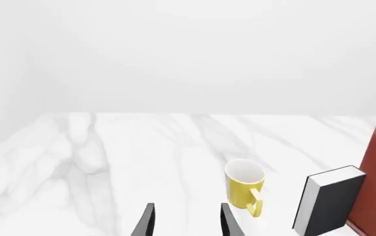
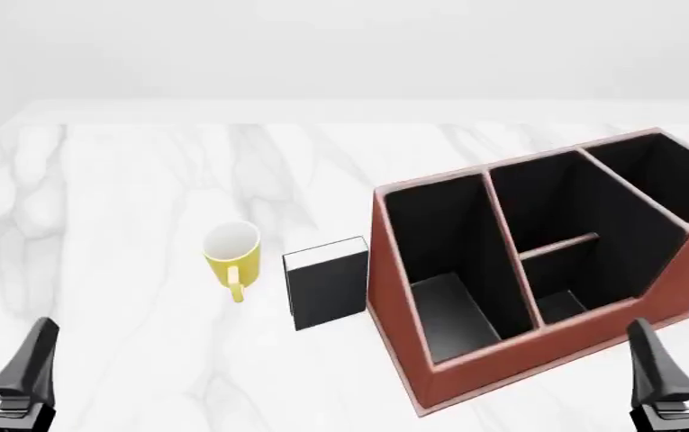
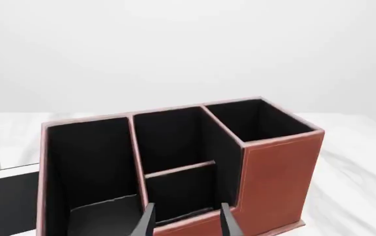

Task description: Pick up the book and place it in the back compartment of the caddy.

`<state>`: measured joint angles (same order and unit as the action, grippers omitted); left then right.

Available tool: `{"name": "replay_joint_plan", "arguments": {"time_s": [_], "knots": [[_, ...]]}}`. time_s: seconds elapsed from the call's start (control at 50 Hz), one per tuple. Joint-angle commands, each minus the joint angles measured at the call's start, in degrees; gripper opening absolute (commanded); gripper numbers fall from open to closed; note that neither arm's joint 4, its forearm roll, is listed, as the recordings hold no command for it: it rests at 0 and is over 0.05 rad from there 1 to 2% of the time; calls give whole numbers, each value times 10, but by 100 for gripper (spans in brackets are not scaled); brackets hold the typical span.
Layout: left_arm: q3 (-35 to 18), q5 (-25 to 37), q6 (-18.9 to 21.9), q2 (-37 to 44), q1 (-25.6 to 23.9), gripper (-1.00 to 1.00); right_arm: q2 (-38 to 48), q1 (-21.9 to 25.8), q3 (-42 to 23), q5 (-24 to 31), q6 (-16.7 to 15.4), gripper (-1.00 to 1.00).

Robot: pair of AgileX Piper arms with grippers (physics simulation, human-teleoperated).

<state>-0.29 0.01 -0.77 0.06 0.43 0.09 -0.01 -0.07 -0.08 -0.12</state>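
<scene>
- On the tabletop (image 2: 128, 180), the book (image 2: 327, 286) stands upright between mug (image 2: 232, 251) and caddy (image 2: 440, 382).
- Left fingers (image 2: 20, 369) and right fingers (image 2: 663, 373): both pairs spread, empty.
- Likely best: left gripper (image 1: 186, 221) pinches the covers, lifts clear, then lowers into the back compartment (image 2: 560, 301).

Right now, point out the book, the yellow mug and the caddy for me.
book (image 2: 330, 290), front view, on its black cover.
yellow mug (image 2: 231, 256), front view, on its yellow side wall.
caddy (image 2: 488, 373), front view, on its reddish-brown low outer wall.

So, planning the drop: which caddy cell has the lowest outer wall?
The small squarish cell of the caddy, in front of the short cross divider.
</scene>
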Motion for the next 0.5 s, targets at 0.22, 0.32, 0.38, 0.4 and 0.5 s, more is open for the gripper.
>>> {"name": "replay_joint_plan", "arguments": {"time_s": [0.22,0.32,0.38,0.4,0.5], "knots": [[-182,20,9,191,-152,100,0,5,-1,-4,-3,100],[-313,87,55,290,-213,100,-1,5,-1,-4,-3,100],[-391,136,99,366,-247,100,0,4,-1,-3,-1,100],[-413,149,99,379,-252,100,0,5,-1,-3,-1,100],[-512,228,129,464,-287,100,0,5,-1,-3,-1,100]]}}
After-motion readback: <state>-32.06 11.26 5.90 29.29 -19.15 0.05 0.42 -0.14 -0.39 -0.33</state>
